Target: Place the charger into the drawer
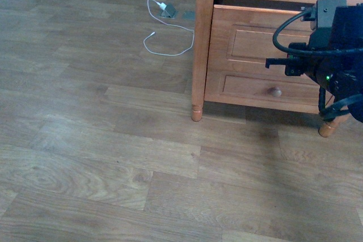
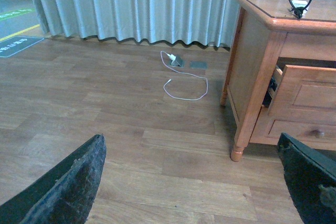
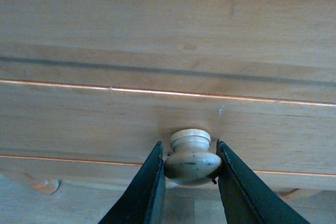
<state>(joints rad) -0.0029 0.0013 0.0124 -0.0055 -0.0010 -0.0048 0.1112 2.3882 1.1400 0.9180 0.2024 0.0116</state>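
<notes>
Got the right gripper point(image 3: 189, 153) pinched snug on the round knob point(image 3: 192, 162), fingers only knob-width apart. Left gripper point(image 2: 191, 140) spread wide, gripping nothing. Just past that, seeing the drawer point(image 1: 249, 43) sitting partway out of the cabinet point(image 2: 257, 66). Spotting the charger point(image 2: 299, 4) up on the cabinet top, not in the drawer. Way back, white cable point(image 2: 184, 85) on the floor.
</notes>
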